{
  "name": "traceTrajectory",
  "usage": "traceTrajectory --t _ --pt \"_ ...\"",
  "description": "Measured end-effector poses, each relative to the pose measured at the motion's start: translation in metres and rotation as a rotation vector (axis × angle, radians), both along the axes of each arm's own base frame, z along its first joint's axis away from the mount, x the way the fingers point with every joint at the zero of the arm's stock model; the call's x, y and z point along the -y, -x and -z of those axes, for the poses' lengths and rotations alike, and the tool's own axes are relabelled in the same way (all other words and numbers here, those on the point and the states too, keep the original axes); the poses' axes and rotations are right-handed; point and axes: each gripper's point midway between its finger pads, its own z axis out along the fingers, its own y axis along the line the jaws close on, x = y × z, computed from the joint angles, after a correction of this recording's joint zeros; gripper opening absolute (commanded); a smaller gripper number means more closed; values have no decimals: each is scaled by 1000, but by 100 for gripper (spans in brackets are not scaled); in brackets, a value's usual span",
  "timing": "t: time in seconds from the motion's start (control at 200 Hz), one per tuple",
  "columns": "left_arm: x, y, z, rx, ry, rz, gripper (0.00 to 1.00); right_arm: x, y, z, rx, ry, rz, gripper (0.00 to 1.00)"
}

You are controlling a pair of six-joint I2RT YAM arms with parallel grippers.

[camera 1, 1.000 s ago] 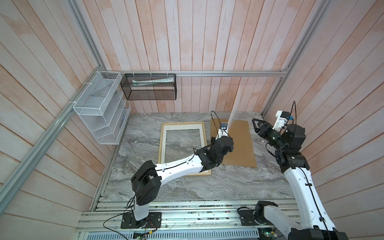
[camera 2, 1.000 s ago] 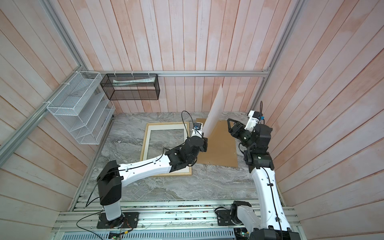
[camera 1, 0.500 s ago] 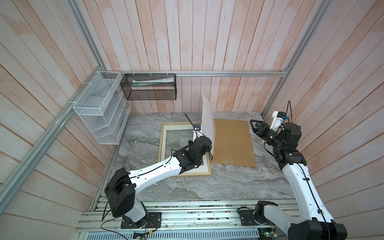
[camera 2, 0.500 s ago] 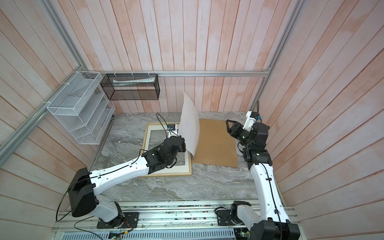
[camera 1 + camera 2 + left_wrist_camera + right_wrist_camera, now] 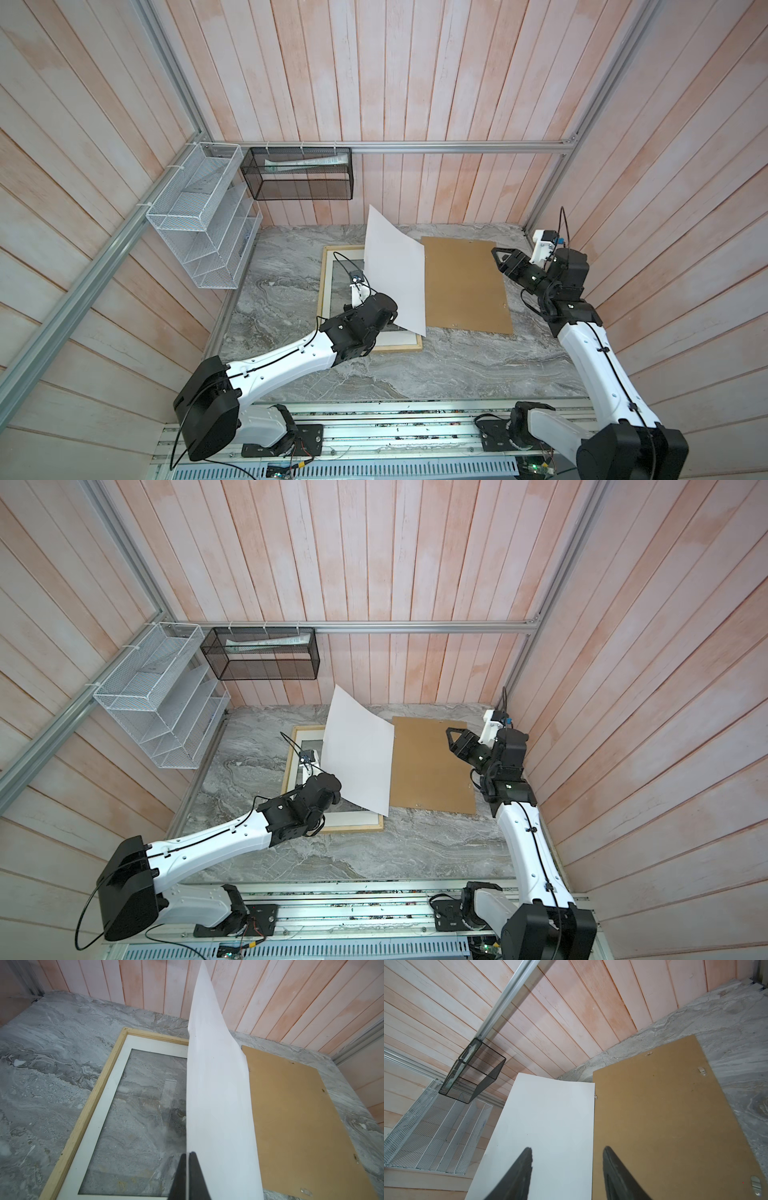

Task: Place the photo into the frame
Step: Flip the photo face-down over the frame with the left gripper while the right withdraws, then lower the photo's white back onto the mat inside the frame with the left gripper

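Note:
My left gripper is shut on the lower edge of the photo, whose plain white back faces the camera in both top views. The sheet stands tilted and slightly curved above the right half of the frame. The frame is pale wood with a white mat and a clear pane, and it lies flat on the marble table. The photo's printed side is hidden. My right gripper hangs open and empty near the right wall, with its fingertips apart and aimed toward the photo.
A brown fibreboard backing panel lies flat right of the frame, under my right gripper. A white wire rack and a black mesh basket hang on the walls at back left. Bare marble table runs along the front.
My left arm has swung the photo leftward, from above the backing panel to over the frame, and the sheet now leans flatter. The right gripper has stayed open near the right wall.

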Motion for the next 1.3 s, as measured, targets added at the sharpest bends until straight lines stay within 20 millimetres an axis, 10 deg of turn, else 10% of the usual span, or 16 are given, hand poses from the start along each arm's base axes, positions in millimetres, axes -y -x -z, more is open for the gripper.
traceTrajectory --t 0.505,1.3 --pt "-57 26 41 -79 -36 -141 0 -27 -9 23 -46 7 -73 56" --pt "-73 33 72 -105 -18 -211 0 -46 -11 38 -73 32 -123 56"
